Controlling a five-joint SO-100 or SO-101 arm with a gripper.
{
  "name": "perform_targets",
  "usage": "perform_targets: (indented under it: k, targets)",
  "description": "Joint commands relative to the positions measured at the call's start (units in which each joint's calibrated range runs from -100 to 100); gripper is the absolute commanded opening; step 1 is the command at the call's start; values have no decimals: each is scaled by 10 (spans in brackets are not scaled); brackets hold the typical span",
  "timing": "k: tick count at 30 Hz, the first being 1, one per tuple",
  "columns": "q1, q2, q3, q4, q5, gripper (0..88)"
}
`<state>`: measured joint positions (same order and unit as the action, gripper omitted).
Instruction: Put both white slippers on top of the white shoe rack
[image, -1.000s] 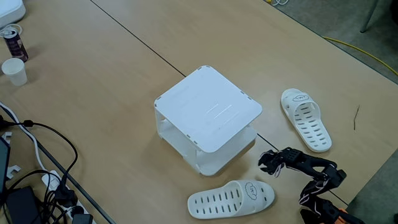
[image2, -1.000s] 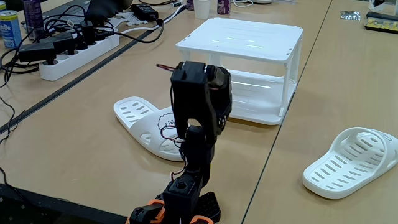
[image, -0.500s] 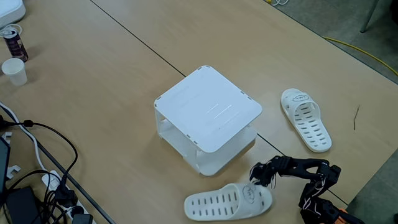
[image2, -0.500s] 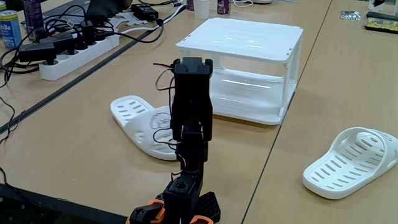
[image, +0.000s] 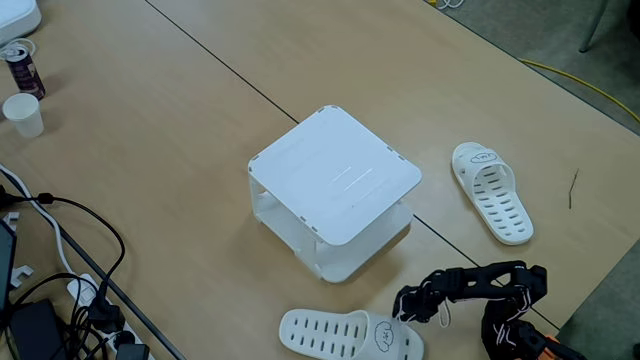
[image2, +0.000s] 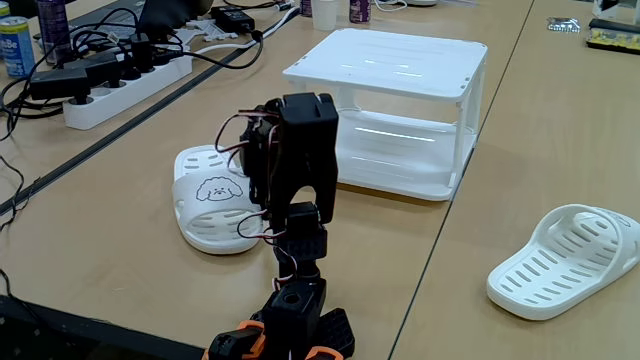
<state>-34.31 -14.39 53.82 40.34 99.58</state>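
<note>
The white shoe rack (image: 335, 175) stands mid-table with its top panel bare; it also shows behind the arm (image2: 395, 70). One white slipper (image: 492, 192) lies right of the rack and shows at the right (image2: 570, 260). The other white slipper (image: 350, 335) lies flat in front of the rack, its cartoon face turned toward the camera (image2: 212, 200). My black gripper (image: 402, 306) is low over the table and touches that slipper's right end. How its jaws stand is unclear. In the low fixed view, the arm's wrist (image2: 305, 140) hides the fingers.
A power strip (image2: 120, 85) and tangled black cables (image: 60, 260) fill the near-left of the table. A paper cup (image: 22, 113) and a can (image: 20, 65) stand at the far left. The table edge (image: 600, 290) runs close behind the arm's base.
The gripper has swung left against the near slipper. The slipper has slid left and turned, so its cartoon face now points at the low camera.
</note>
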Motion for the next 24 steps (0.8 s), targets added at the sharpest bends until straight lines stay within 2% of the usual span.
perform_targets:
  k: [1,10,15,24]
  targets:
    - [50,-93,10,3,4,7]
    - [46,-280,130,51,4,15]
    - [-3,-303,145,50,4,110]
    - [-103,-304,147,45,4,112]
